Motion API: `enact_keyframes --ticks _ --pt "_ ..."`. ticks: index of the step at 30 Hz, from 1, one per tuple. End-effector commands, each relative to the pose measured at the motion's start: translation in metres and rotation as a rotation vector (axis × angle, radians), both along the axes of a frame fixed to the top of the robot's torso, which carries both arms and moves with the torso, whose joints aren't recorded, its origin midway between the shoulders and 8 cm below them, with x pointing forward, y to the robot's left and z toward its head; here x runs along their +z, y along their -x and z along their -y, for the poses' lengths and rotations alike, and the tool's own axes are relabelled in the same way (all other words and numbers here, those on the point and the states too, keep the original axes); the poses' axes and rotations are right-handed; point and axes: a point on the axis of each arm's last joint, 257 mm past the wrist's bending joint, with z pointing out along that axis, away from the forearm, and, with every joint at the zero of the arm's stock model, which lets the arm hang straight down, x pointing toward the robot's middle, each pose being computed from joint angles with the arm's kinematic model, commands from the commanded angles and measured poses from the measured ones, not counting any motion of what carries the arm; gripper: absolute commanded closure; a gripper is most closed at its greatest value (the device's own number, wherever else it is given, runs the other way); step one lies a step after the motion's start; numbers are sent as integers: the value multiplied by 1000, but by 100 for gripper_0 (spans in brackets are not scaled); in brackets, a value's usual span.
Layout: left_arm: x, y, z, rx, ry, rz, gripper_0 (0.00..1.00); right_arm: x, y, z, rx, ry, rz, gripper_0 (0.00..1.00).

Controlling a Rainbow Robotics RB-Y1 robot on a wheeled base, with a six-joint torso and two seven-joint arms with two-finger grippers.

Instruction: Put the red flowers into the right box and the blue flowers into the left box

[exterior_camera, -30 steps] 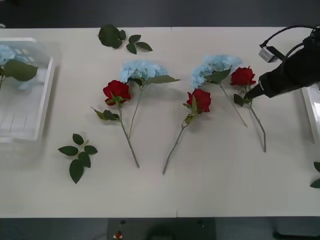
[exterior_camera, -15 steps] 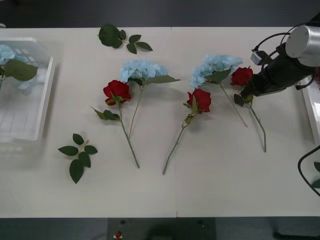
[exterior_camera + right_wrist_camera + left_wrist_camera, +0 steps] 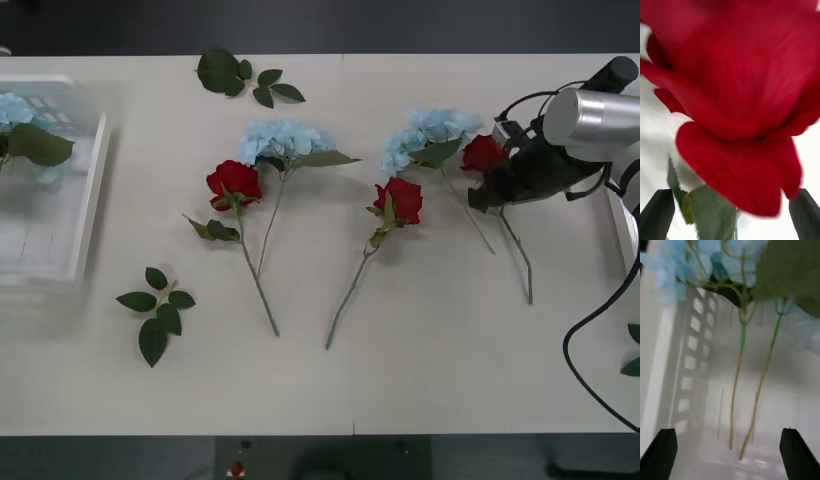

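White table [image 3: 420, 380], three red flowers [image 3: 233, 182], three blue flowers [image 3: 283, 139]

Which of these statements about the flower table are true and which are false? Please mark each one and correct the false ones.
1. The right gripper is at the rightmost red rose, its fingers open. True.
2. Four red roses lie on the table. False: three lie there.
3. The left box already holds blue flowers. True.
4. The left gripper is shut on a stem. False: its fingers stand apart above the box, holding nothing.
5. A loose leaf sprig lies inside the left box. False: it lies on the table beside it.
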Motion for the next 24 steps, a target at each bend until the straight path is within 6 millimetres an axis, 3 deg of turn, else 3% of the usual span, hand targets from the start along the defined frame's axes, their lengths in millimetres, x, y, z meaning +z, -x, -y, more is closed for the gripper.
enact_keyframes --ticks 1,6,8,11,13,14,18,22,24 --pt "45 6 42 -126 43 -28 0 28 -22 -8 52 36 61 11" --pt "78 9 127 -338 112 -27 0 25 -23 -11 65 46 61 13" --pt "86 6 152 -397 90 -26 0 26 -23 -12 73 54 63 23" --pt "90 -1 199 -502 43 -39 0 25 -23 -13 86 67 63 51" --pt "85 -2 229 -557 51 -56 0 22 -24 -15 89 67 66 59" --pt "70 -2 253 -566 93 -97 0 21 -25 -16 90 70 69 64" --pt "38 -9 292 -515 137 -175 0 19 -27 -17 96 76 77 75" --pt "18 -21 329 -439 177 -184 0 18 -27 -17 108 86 79 82" --pt "8 -29 350 -396 214 -180 0 17 -27 -17 113 91 79 92"
